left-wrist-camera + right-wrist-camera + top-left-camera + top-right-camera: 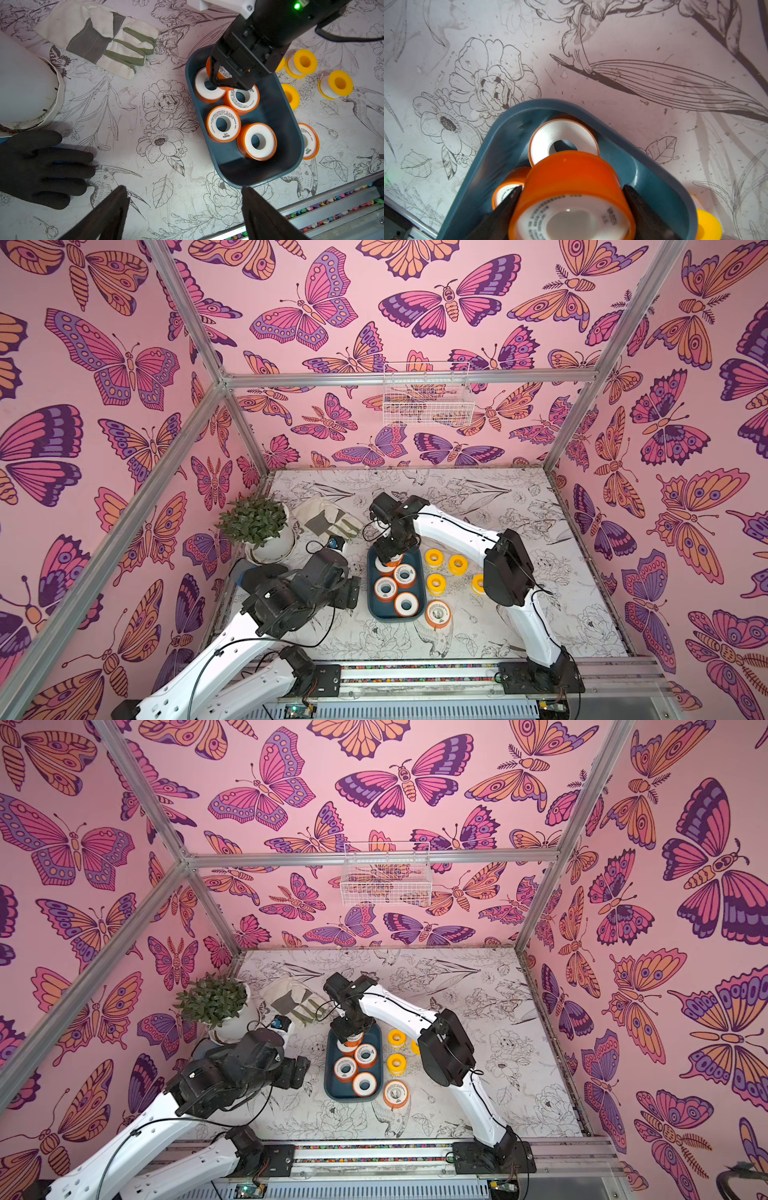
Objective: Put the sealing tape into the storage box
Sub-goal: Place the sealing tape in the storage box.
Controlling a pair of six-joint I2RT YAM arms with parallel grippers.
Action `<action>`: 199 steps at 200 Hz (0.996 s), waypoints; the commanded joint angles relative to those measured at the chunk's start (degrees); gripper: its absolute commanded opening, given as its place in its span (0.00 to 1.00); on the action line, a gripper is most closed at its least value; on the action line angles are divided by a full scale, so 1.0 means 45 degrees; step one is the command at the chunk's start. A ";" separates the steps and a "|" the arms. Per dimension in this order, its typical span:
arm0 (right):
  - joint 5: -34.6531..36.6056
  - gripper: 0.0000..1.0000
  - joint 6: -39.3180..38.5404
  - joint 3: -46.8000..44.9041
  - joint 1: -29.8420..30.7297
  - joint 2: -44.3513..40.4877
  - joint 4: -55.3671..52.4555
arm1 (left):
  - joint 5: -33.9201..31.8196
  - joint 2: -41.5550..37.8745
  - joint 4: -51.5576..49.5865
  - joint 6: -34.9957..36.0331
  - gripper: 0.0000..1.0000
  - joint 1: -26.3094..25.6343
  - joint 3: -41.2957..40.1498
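My right claw [571, 196] pinches an orange sealing tape spool [569, 174] over the storage box [419, 593], lower centre in a top view. It is probably light, stiff and slick, so I grip across the rim. My left claw [184, 188] gapes empty.

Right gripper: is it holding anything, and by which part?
Yes: the right gripper is shut on an orange sealing tape spool, fingers pressed on opposite sides of its curved orange wall, above the storage box. The left gripper is open, empty.

The right arm [505, 568] half hides a yellow spool [477, 583], perhaps more.
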 commanded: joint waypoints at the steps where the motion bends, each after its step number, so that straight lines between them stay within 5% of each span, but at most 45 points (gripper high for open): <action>1: -0.0164 0.61 -0.0049 0.0575 0.0154 0.0317 -0.0285 | -0.0135 -0.0090 0.0059 0.0126 0.89 0.0099 -0.0207; 199: 0.0188 0.70 -0.0091 0.1764 0.0309 0.1771 -0.0618 | -0.0052 0.0105 0.0078 0.0145 0.89 0.0138 -0.0198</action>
